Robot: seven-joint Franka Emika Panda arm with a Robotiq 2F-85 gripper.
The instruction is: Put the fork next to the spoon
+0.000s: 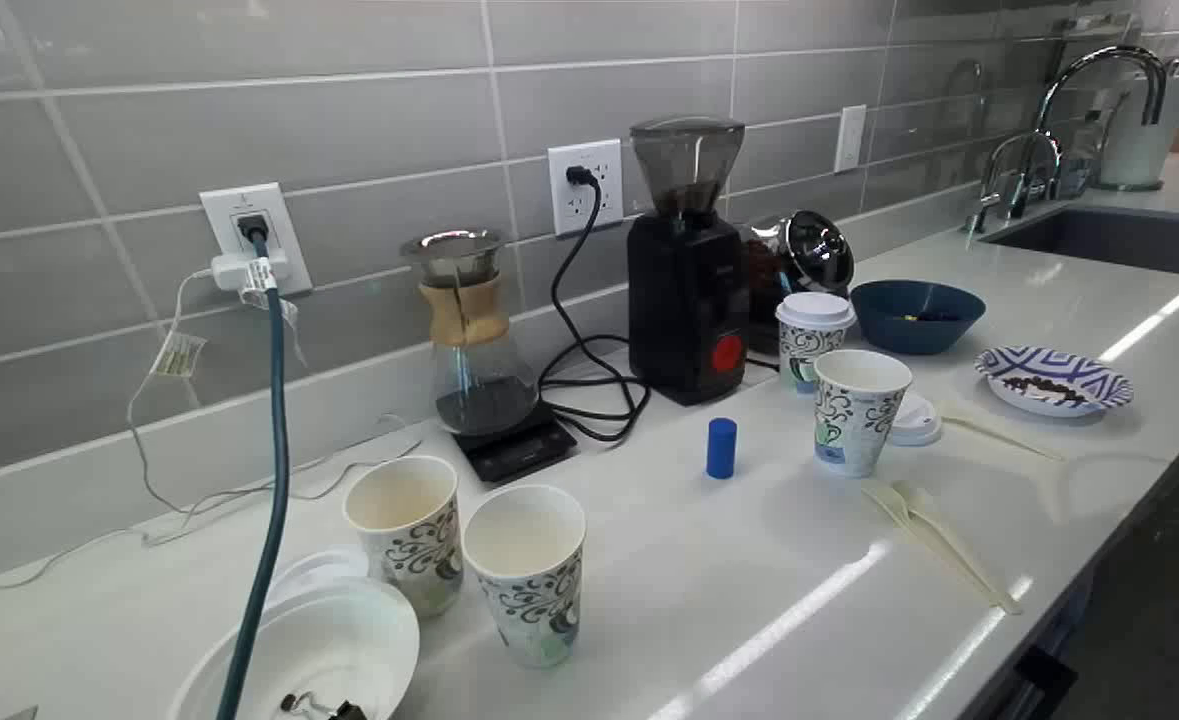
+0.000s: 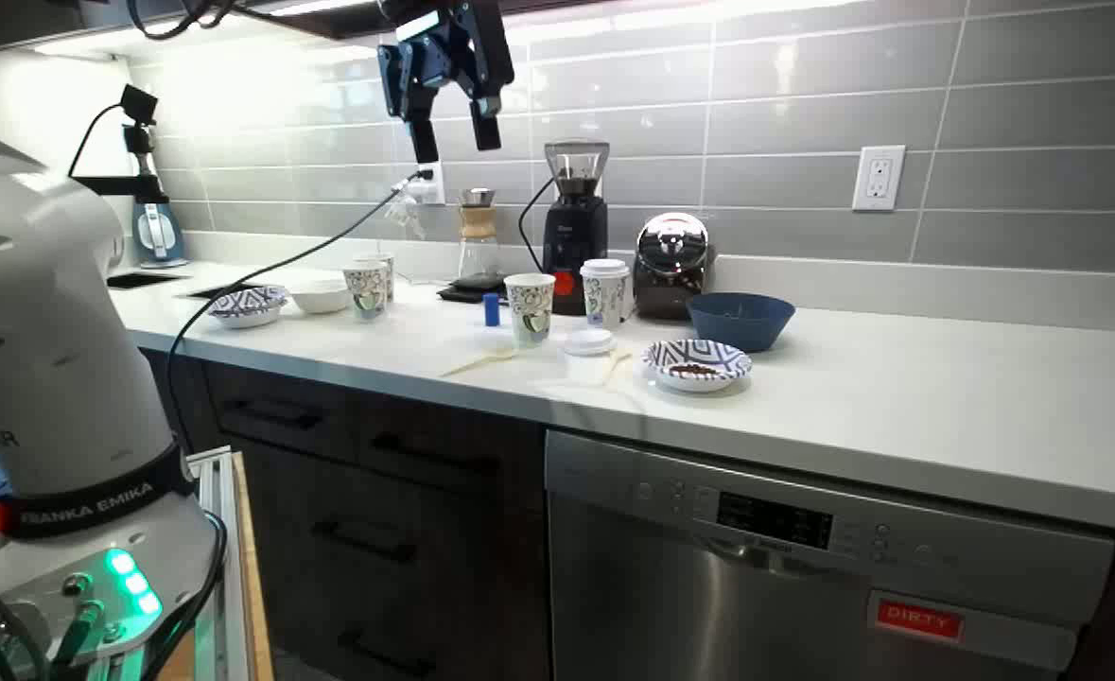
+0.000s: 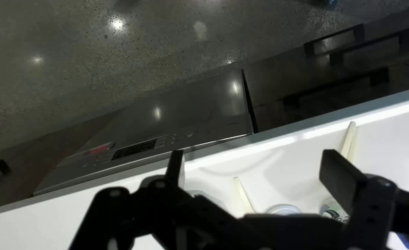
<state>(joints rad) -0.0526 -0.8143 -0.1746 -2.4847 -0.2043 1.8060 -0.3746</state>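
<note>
Several slim pale cream utensils lie on the white counter. Two lie close together, crossing or touching, in an exterior view (image 1: 954, 555); the pair also shows in an exterior view (image 2: 478, 362) and the wrist view (image 3: 348, 142). A lone pale utensil (image 1: 1001, 436) lies between the white lid and the patterned bowl; it also shows in an exterior view (image 2: 617, 367) and the wrist view (image 3: 242, 195). I cannot tell which is the fork and which the spoon. My gripper (image 2: 456, 147) is open and empty, high above the counter; its fingers spread wide in the wrist view (image 3: 253, 159).
A paper cup (image 1: 861, 412), white lid (image 1: 916, 420), lidded cup (image 1: 811, 340) and blue cylinder (image 1: 721, 448) stand near the utensils. A patterned bowl (image 2: 697, 364) and blue bowl (image 2: 740, 320) are beside them. The coffee grinder (image 1: 687, 290) and carafe (image 1: 479, 370) stand by the wall.
</note>
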